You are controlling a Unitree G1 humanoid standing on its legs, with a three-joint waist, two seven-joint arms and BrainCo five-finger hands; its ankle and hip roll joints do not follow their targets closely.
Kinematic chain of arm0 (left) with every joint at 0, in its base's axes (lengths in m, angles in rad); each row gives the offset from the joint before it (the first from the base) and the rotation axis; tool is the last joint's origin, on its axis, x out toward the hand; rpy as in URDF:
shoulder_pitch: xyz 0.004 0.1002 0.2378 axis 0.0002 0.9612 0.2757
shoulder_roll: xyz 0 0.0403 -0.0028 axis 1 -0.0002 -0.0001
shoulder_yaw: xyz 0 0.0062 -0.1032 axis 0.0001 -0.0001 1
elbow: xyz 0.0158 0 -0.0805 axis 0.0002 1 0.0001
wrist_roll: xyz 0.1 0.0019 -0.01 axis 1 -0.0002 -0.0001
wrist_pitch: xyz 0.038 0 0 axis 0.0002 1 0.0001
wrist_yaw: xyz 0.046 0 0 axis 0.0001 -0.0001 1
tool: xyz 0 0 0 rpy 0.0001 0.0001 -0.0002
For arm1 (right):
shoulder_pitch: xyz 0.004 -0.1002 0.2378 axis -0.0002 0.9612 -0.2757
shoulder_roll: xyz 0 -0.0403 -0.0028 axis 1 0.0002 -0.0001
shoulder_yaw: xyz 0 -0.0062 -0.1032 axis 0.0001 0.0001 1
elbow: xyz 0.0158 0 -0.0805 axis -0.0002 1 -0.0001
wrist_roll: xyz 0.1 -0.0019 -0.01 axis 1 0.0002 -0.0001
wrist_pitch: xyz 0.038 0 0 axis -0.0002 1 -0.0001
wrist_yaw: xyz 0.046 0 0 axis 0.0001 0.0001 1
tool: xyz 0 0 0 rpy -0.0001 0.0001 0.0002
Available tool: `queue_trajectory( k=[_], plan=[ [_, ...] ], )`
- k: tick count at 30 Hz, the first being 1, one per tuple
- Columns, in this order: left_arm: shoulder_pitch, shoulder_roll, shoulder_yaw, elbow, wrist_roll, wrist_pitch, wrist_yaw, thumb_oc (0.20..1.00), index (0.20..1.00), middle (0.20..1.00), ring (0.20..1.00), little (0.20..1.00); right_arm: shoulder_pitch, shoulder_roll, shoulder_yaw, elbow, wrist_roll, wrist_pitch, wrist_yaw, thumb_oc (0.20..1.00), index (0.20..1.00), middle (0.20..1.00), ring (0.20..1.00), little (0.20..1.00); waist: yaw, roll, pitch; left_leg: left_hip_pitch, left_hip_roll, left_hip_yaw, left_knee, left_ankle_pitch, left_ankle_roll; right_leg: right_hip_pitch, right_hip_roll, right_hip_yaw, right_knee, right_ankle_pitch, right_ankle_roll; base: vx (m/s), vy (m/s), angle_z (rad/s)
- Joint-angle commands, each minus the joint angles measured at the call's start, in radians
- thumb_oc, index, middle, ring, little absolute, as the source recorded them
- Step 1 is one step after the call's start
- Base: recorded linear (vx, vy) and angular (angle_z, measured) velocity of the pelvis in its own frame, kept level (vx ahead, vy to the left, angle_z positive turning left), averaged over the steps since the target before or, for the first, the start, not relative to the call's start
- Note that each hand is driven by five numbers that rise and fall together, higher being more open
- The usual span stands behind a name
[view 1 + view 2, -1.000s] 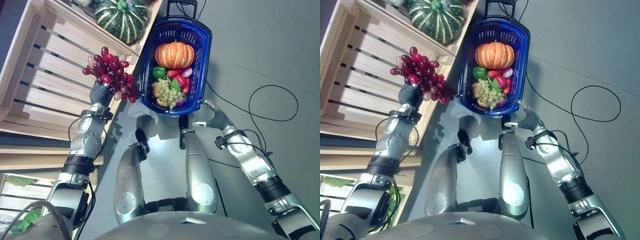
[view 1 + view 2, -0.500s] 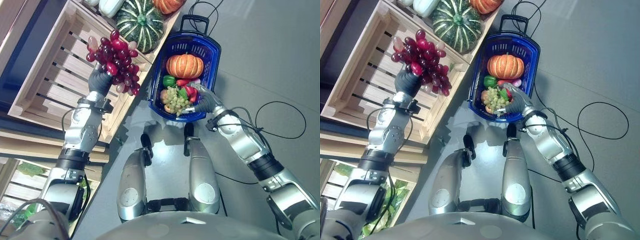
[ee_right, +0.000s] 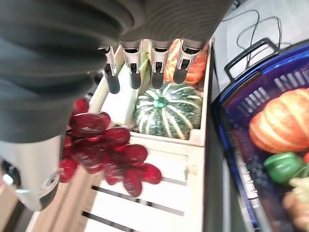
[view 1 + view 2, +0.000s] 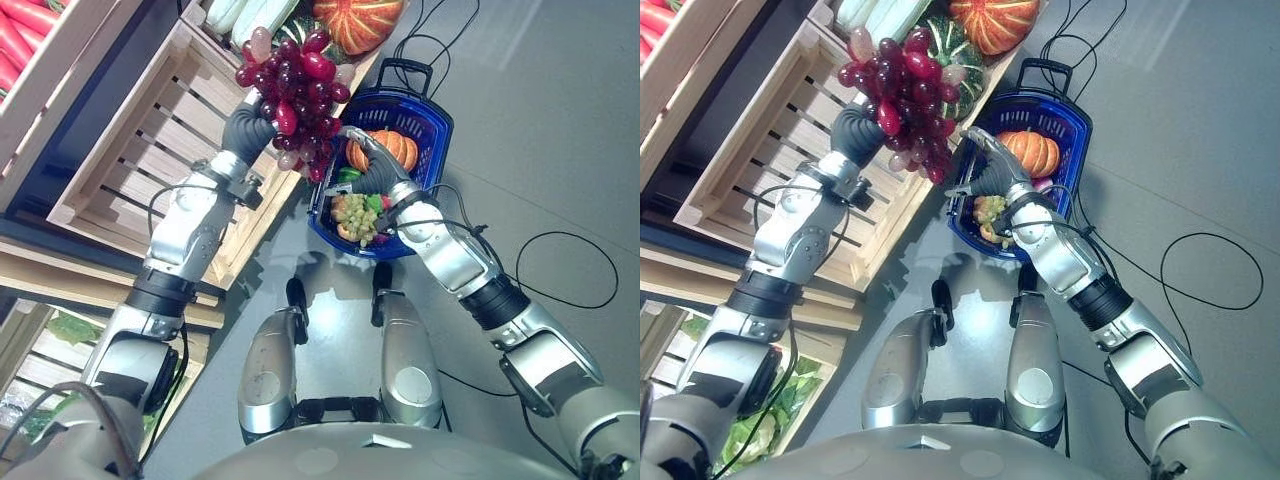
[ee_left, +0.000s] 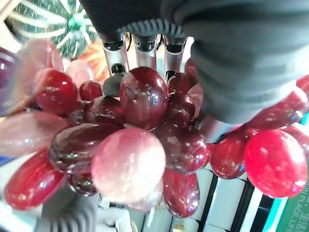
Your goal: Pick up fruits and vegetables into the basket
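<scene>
Red grape bunch (image 4: 297, 85): clutched in left robot hand (image 4: 247, 128), raised beside the wooden crate (image 4: 140, 150), short of the blue basket (image 4: 425, 205), likely for transfer. Right robot hand (image 4: 987, 170): fingers extended and empty, over the basket's near rim, seemingly ready to receive or steady.

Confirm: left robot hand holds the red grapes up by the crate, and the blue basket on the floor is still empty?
Not quite. The basket is not empty: the left eye view shows an orange pumpkin, green grapes and a green pepper in it. The rest holds: the left robot hand grips the red grapes beside the crate, and the basket is on the floor.
</scene>
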Motion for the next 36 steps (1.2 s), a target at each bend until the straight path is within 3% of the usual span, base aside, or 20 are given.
queue_trajectory(
  k=[1,5,14,20,21,22,23,36],
  plan=[
    [-0.012,-0.064,-0.073,-0.123,-0.066,-0.032,-0.011,0.2,0.2,0.2,0.2,0.2,-0.003,0.096,0.04,0.009,0.065,-0.104,-0.055,1.0,1.0,1.0,1.0,1.0,0.028,0.009,-0.148,0.0,-0.032,0.0,0.012,-0.083,0.033,0.091,-0.047,-0.005,-0.05,-0.072,0.055,0.03,-0.03,0.11],
    [-0.01,-0.101,-0.107,-0.139,-0.07,-0.008,-0.001,0.2,0.2,0.2,0.2,0.2,-0.008,0.124,0.054,0.008,0.087,-0.134,-0.058,1.0,1.0,1.0,1.0,1.0,0.029,0.007,-0.157,0.009,-0.033,-0.005,0.01,-0.087,0.033,0.106,-0.045,-0.011,-0.061,-0.073,0.055,0.01,-0.016,0.07],
    [0.022,-0.148,-0.159,-0.178,-0.138,0.022,0.015,0.2,0.2,0.2,0.2,0.2,-0.001,0.15,0.067,0.005,0.197,-0.122,-0.102,1.0,1.0,1.0,1.0,1.0,0.032,0.005,-0.171,0.03,-0.032,-0.009,-0.008,-0.084,0.036,0.132,-0.039,-0.022,-0.079,-0.071,0.055,0.0,-0.007,0.02],
    [0.062,-0.197,-0.215,-0.224,-0.207,0.004,0.025,0.2,0.2,0.2,0.2,0.2,0.037,0.185,0.061,0.019,0.257,-0.228,-0.155,1.0,1.0,1.0,1.0,1.0,0.033,0.001,-0.171,0.042,-0.029,-0.009,-0.027,-0.08,0.042,0.148,-0.032,-0.033,-0.097,-0.066,0.056,-0.02,-0.03,0.03],
    [0.064,-0.2,-0.221,-0.227,-0.207,-0.001,0.03,0.2,0.2,0.2,0.2,0.2,0.039,0.187,0.06,0.015,0.255,-0.243,-0.162,0.906,0.906,0.906,0.906,0.906,0.033,-0.001,-0.17,0.043,-0.03,-0.01,-0.027,-0.081,0.043,0.149,-0.032,-0.034,-0.098,-0.066,0.056,-0.01,-0.036,0.02],
    [0.065,-0.2,-0.224,-0.228,-0.208,-0.003,0.032,0.2,0.2,0.2,0.2,0.2,0.04,0.187,0.059,0.012,0.254,-0.248,-0.167,0.485,0.485,0.485,0.485,0.485,0.034,-0.001,-0.17,0.043,-0.03,-0.01,-0.027,-0.081,0.044,0.149,-0.031,-0.034,-0.098,-0.066,0.056,0.0,-0.034,0.03],
    [0.067,-0.203,-0.229,-0.232,-0.212,-0.007,0.039,0.2,0.2,0.2,0.2,0.2,0.038,0.187,0.058,0.008,0.266,-0.261,-0.164,0.2,0.2,0.2,0.2,0.2,0.034,-0.002,-0.17,0.045,-0.03,-0.01,-0.031,-0.081,0.045,0.153,-0.03,-0.036,-0.101,-0.065,0.057,0.0,-0.031,0.04],
    [0.126,-0.196,-0.222,-0.247,-0.184,-0.012,0.091,0.2,0.2,0.2,0.2,0.2,0.06,0.141,0.016,-0.058,0.273,-0.318,-0.135,0.2,0.2,0.2,0.2,0.2,0.039,-0.008,-0.186,0.06,-0.026,-0.021,-0.043,-0.078,0.044,0.17,-0.025,-0.041,-0.114,-0.061,0.062,0.0,-0.008,0.0]
  ],
)
